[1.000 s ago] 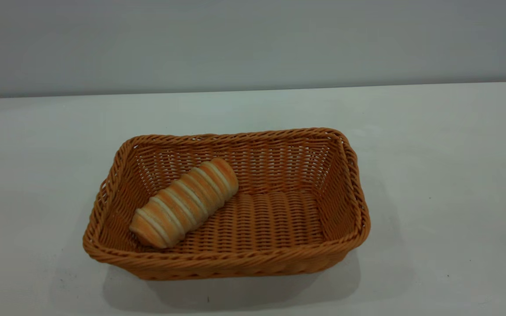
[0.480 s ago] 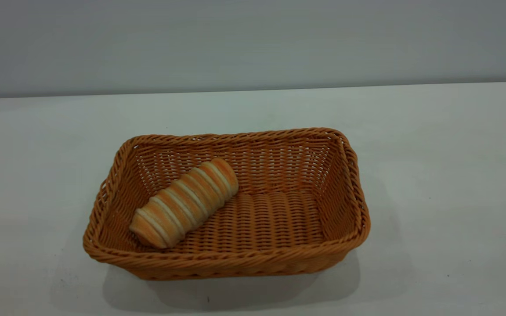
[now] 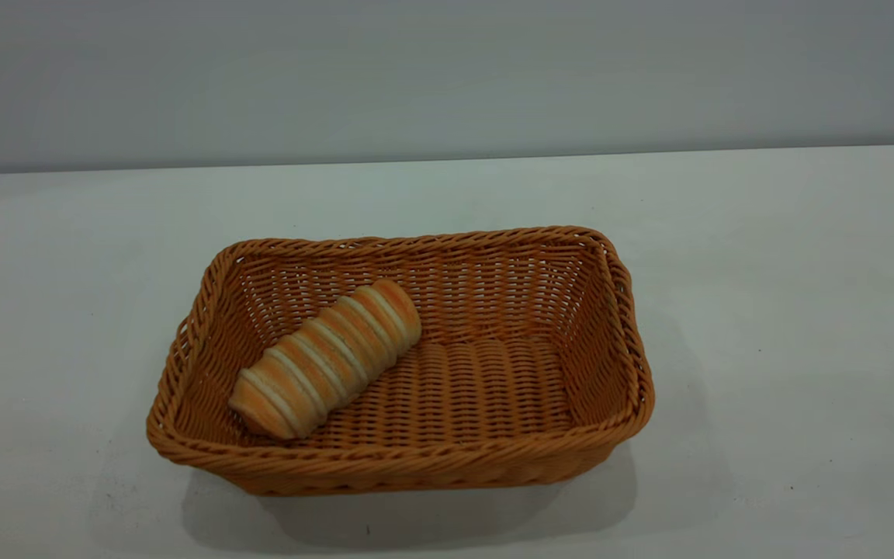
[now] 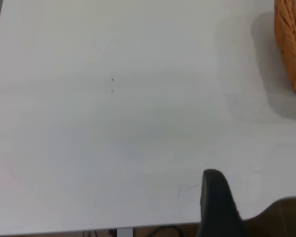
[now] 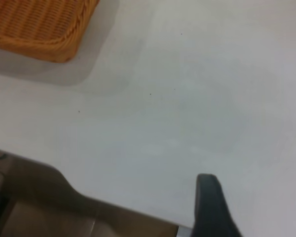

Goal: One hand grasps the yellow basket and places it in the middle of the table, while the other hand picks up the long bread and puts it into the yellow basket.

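White table [image 3: 788, 310] beneath a grey wall. Left gripper [image 4: 214, 197]: one dark finger visible at the table's edge, well apart from the yellow basket [image 3: 416, 466]; finger spacing cannot be told. Centre: basket mid-table, the long bread [image 3: 327, 359] inside it (long axis diagonal, near-left to far-right). Right gripper [image 5: 209, 205]: likewise withdrawn and indeterminate. Judgement: task appears complete; neither arm is clearly nearer.
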Robot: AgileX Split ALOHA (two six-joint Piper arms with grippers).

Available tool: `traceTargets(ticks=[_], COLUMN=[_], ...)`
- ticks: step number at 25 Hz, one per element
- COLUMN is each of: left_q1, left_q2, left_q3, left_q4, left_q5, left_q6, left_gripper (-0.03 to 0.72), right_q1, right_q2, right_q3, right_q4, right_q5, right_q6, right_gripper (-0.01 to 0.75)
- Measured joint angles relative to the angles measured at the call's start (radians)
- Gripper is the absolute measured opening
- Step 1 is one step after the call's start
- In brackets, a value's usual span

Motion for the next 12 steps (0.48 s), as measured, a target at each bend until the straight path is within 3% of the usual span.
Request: traceTargets(ticks=[12], left_q1=[0.0], left_q2=[0.0], left_q3=[0.0], left_q4=[-0.018], left_q5=[-0.001], left_q6=[0.0], left_gripper=[0.476], right_q1=[-0.008], right_q2=[-0.025], right_q3=[0.0], right_q4=[0.0], right_q5=[0.0], right_q6=[0.0], right_gripper=[0.496])
